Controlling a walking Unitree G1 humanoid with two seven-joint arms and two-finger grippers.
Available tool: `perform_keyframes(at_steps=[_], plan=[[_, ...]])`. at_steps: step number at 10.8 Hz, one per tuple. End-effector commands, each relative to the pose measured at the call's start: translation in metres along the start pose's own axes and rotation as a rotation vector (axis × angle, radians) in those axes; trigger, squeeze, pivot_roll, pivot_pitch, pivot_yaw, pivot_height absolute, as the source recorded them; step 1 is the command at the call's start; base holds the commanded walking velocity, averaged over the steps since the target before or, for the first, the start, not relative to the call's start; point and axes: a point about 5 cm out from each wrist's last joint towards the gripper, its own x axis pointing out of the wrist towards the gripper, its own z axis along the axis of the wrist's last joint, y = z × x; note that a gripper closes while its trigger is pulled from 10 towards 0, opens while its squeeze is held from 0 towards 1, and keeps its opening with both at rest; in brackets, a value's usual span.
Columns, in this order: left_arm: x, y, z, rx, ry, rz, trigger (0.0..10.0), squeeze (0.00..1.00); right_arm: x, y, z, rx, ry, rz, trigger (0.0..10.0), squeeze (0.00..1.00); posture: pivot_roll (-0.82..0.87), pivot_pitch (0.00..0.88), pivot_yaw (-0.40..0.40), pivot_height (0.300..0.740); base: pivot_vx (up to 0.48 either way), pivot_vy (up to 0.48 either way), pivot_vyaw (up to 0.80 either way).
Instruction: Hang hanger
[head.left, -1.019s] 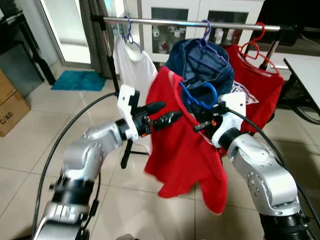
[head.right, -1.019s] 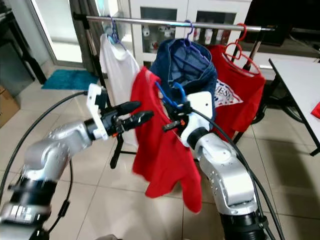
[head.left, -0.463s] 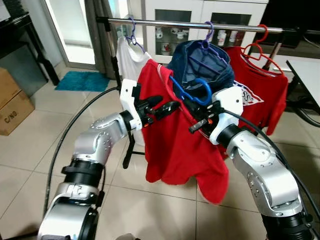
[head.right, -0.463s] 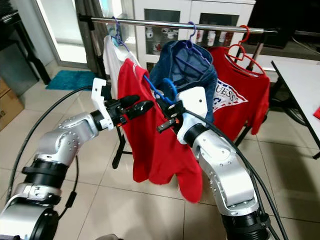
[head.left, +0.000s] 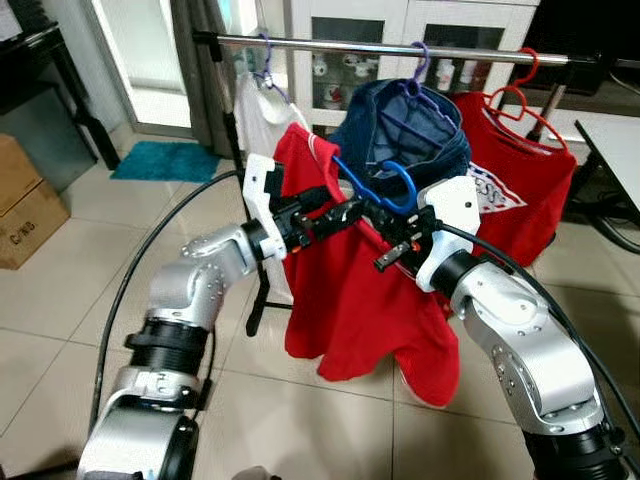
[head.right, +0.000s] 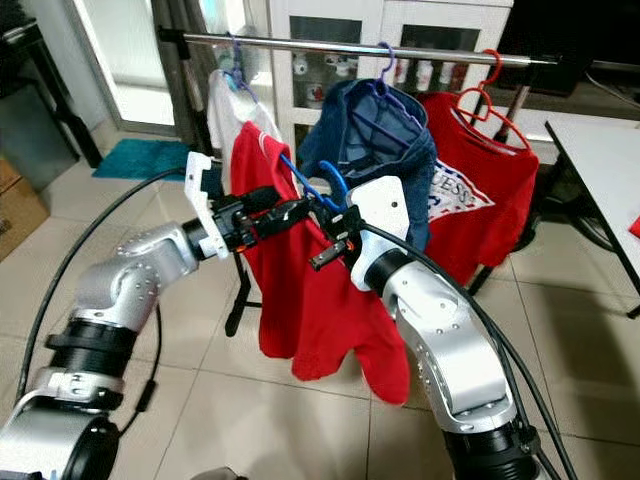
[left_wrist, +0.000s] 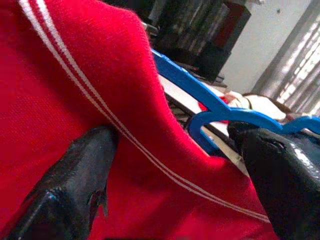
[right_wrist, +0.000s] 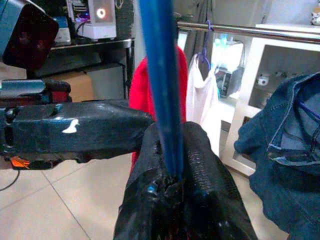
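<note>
Risks first, biggest to smallest. Below the steel rail (head.left: 400, 47): a crowded span, with a white shirt (head.left: 250, 110), a denim garment (head.left: 400, 135) on a purple hanger and a second red shirt (head.left: 520, 170) already hung there. Could snag a neighbour's hook or dislodge the denim if swung in wide. Only a narrow gap on the rail between white shirt and denim.

Red shirt (head.left: 350, 290), held short of and below the rail: limp knit, heavy drape, white piping at the collar. Could slide off the sloped arm if tilted, or drag the hook sideways during the lift.

Blue hanger (head.left: 385, 190), under the rail and not yet hooked: thin, smooth plastic with a curved hook; slippery, apt to rotate in a pinch grip.

Right claw (right_wrist: 172, 175): clenched on the hanger's blue bar. Left claw (left_wrist: 170, 175): spread wide around the shirt's shoulder and hanger arm, grasping nothing firmly; no steadying if the hanger twists.
</note>
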Motion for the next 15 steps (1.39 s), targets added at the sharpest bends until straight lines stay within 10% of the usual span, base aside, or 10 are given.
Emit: perform_keyframes(at_steps=[1,2,13,15], plan=[[0.004,0.003,0.009,0.012,-0.034,0.044,3.6,0.00,-0.001,0.000,0.009,-0.026,-0.050,0.002,10.0,0.00,-0.04,0.000,0.013,0.740,0.000,0.000,0.00],[0.004,0.011,0.011,0.009,-0.054,0.125,0.0,0.00,-0.001,0.000,0.009,-0.028,-0.051,0.007,10.0,0.00,-0.04,0.000,0.012,0.740,0.000,0.000,0.00],[0.001,0.005,0.001,0.133,0.019,0.189,0.0,0.00,-0.001,-0.013,0.000,-0.022,0.002,-0.065,10.0,0.00,-0.05,0.000,-0.010,0.740,0.000,0.000,0.00],[0.000,0.004,0.001,0.283,0.049,0.219,3.1,0.00,0.000,-0.015,-0.001,-0.025,0.008,-0.073,10.0,0.00,-0.05,0.000,-0.014,0.740,0.000,0.000,0.00]])
